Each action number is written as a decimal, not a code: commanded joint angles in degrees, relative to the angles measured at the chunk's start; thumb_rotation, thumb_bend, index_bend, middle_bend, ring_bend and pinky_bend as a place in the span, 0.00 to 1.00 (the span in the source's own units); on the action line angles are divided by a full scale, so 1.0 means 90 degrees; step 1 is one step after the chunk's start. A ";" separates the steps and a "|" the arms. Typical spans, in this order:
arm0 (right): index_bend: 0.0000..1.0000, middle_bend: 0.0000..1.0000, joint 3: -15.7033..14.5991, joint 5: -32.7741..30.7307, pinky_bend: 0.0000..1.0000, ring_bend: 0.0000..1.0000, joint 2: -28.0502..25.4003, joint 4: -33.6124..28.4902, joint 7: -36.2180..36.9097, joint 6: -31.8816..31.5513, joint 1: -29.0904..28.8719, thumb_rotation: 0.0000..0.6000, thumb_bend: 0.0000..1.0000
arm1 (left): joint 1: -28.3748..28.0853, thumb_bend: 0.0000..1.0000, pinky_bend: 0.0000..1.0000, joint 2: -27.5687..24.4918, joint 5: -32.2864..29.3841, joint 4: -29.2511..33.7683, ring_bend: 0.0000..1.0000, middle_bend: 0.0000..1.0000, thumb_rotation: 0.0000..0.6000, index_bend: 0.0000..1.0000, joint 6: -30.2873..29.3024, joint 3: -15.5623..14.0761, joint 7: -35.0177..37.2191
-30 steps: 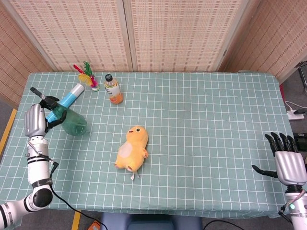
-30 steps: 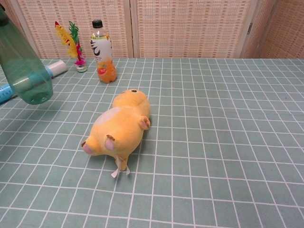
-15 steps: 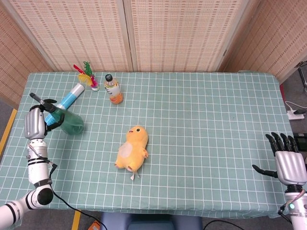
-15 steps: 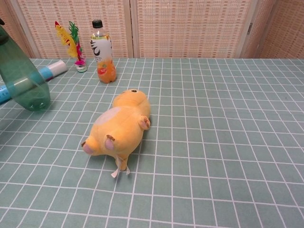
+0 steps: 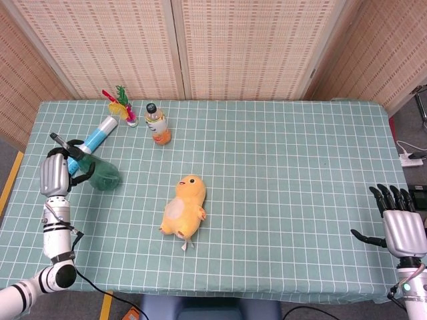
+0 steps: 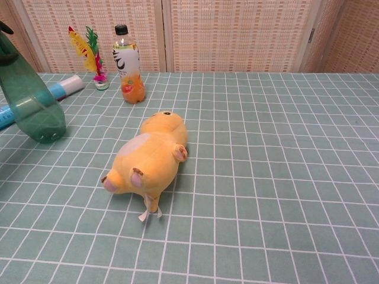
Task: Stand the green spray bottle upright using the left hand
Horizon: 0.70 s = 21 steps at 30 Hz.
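Two hands show in the head view, one at each side of the table point(image 5: 280, 153). The left hand point(image 5: 55, 175) is at the left edge, its fingers point(image 5: 81, 175) wrapped around the neck of the green spray bottle point(image 5: 100, 175) just below the black trigger head, so it grips the bottle. The bottle leans a little, its top toward the left; in the chest view the green spray bottle point(image 6: 31, 103) has its base down on or just above the checked cloth, and contact cannot be told for certain. The hand itself is mostly out of the chest view.

The right hand point(image 5: 399, 225) is at the near right corner, well apart from everything on the table, fingers apart and straight with the thumb out to the side, holding nothing.

Just beyond the spray bottle lies a blue and white tube point(image 5: 99, 134), on its side and pointing toward the far side and to the right. Near its far end stands a feathered shuttlecock point(image 5: 121, 107), and just to its right an upright orange drink bottle point(image 5: 157, 124) with a black cap. A yellow plush duck point(image 5: 184, 207) lies near the middle of the table, head toward the far side, well apart from both hands.
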State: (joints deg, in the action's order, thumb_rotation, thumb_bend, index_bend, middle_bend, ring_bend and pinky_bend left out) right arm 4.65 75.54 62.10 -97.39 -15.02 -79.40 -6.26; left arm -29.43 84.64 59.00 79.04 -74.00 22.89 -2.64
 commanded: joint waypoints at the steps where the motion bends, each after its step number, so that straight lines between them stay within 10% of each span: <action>1: 0.11 0.07 -0.0002 0.0002 0.00 0.00 -0.0007 -0.0005 0.0013 0.0005 0.0000 1.00 0.00 | 0.0003 0.27 0.22 -0.0010 0.0024 -0.0001 0.41 0.52 1.00 0.28 0.0044 -0.0027 0.0027; 21: 0.11 0.07 -0.0013 0.0050 0.00 0.00 -0.0023 0.0006 0.0093 0.0010 -0.0002 1.00 0.00 | -0.0014 0.23 0.23 -0.0118 -0.0261 -0.0044 0.40 0.49 1.00 0.25 0.0650 -0.0205 -0.0073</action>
State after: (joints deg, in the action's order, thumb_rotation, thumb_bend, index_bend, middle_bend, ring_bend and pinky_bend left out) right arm 4.54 75.99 61.89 -97.33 -14.18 -79.31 -6.27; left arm -29.54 83.59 56.72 78.67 -68.21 21.07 -3.26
